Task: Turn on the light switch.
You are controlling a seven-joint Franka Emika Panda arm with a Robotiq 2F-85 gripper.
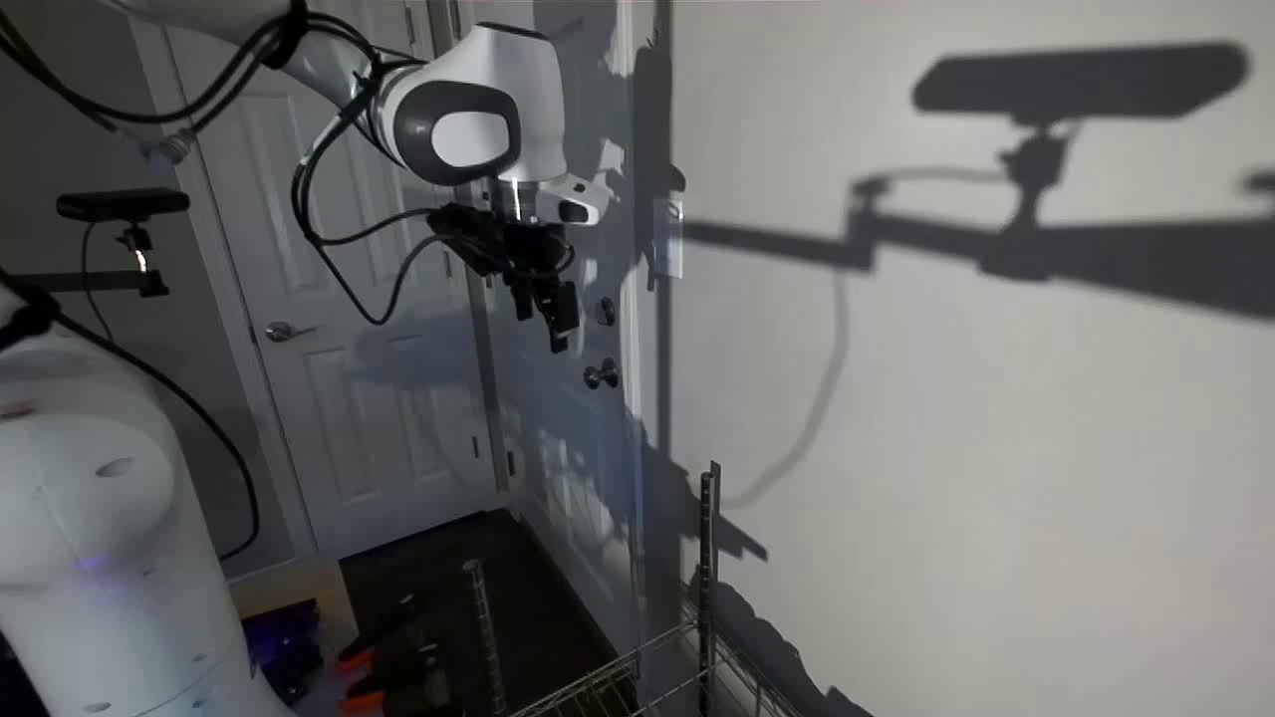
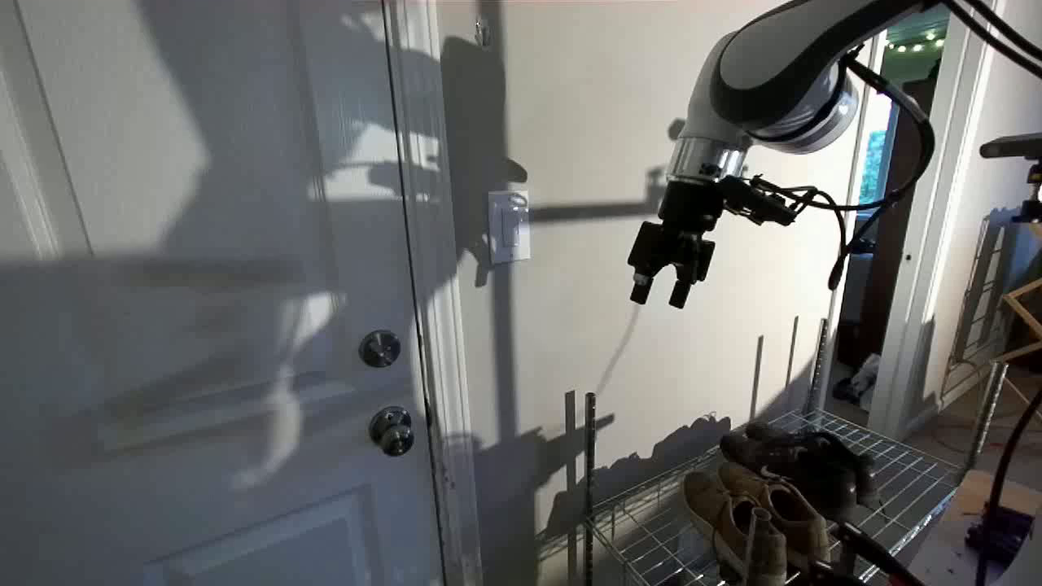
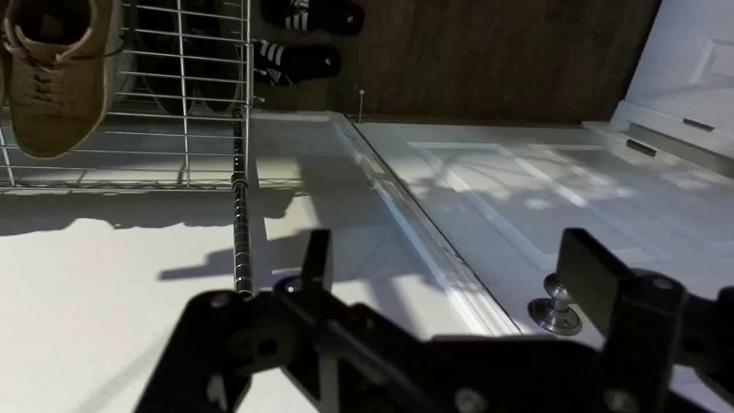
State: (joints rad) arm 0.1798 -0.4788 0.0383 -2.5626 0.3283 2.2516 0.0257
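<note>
The light switch is a small whitish wall plate beside the door frame. It shows almost edge-on in an exterior view [image 1: 668, 239] and more face-on in an exterior view [image 2: 510, 228], partly in shadow. It is out of the wrist view. My black gripper [image 1: 546, 321] points downward, apart from the switch and the wall. In an exterior view the gripper [image 2: 659, 293] appears right of the plate, its fingertips lower than the plate's bottom edge. In the wrist view the fingers [image 3: 451, 255] are wide apart with nothing between them.
A door with a round knob [image 2: 392, 431] and a deadbolt [image 2: 379, 348] is left of the switch. A wire rack with upright posts [image 2: 590, 456] stands against the wall below, holding brown shoes [image 2: 781, 513] and black shoes [image 2: 798, 464]. Strong shadows fall across the wall.
</note>
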